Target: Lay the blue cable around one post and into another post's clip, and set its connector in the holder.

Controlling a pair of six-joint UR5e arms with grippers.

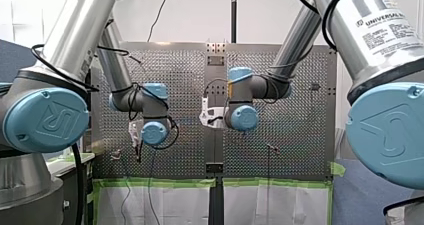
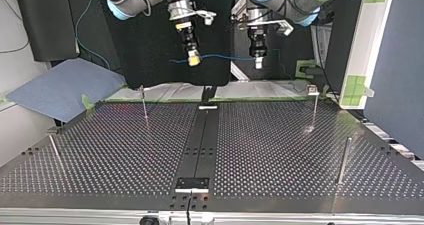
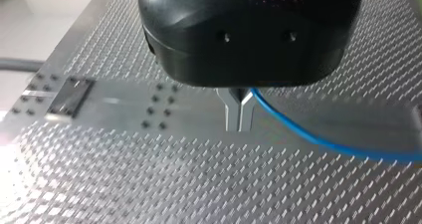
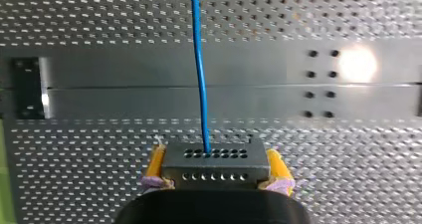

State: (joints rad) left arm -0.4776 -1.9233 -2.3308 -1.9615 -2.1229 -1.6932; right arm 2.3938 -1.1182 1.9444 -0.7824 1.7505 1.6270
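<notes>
A perforated tabletop (image 2: 280, 150) with a dark centre strip (image 2: 205, 140) lies below both arms, and thin posts (image 2: 344, 160) stand on it well apart. In the top view, above the tabletop's far edge, my right claw (image 4: 215, 157) has its yellow pads clamped on the grey connector (image 4: 214, 169). From the connector the blue cable (image 4: 200, 74) runs across to my left claw (image 3: 239, 124), whose metal fingers are pressed together on the cable. Connector and cable hang clear of the tabletop.
</notes>
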